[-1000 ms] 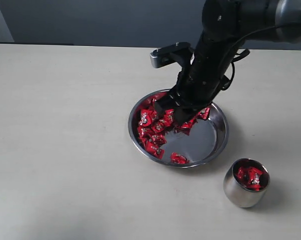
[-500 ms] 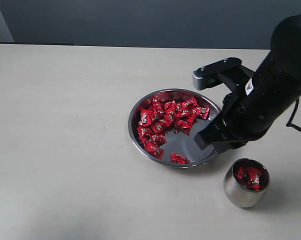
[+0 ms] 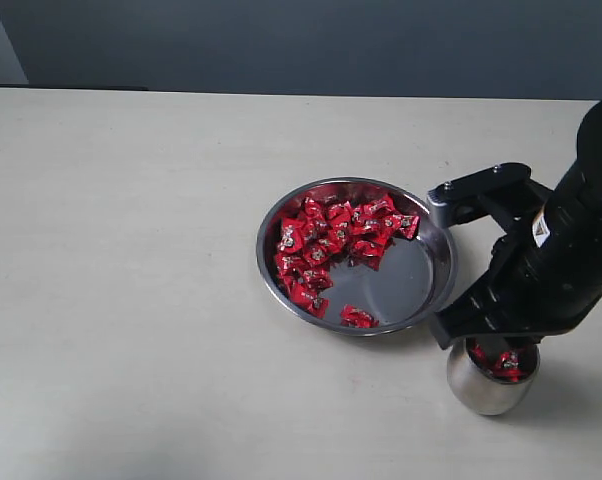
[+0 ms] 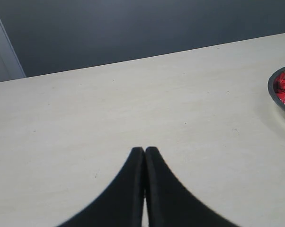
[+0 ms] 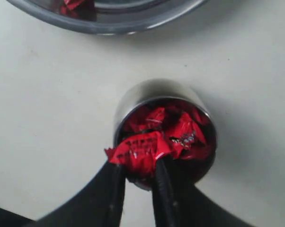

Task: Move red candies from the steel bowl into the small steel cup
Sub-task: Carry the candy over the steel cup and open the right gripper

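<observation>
The steel bowl [image 3: 421,285] sits mid-table with many red candies [image 3: 326,245] heaped in its left and far part. To its lower right stands the small steel cup [image 3: 481,390], holding a few red candies [image 3: 506,362]. My right gripper [image 5: 138,163] hangs just over the cup [image 5: 152,94], shut on a red candy [image 5: 140,150] at the cup's rim. Its black arm [image 3: 551,260] hides most of the cup's mouth in the exterior view. My left gripper [image 4: 144,150] is shut and empty over bare table, with the bowl's rim [image 4: 274,92] at the frame edge.
The table [image 3: 131,250] is pale and bare on the left and front. A dark wall [image 3: 281,40] runs behind the far edge. The right wrist view also catches the bowl's rim [image 5: 104,26] a short way from the cup.
My right arm has lifted out of the bowl and swung right and toward the front, from over the candy heap to directly above the small cup, carrying a candy. Bowl and cup have not moved.
</observation>
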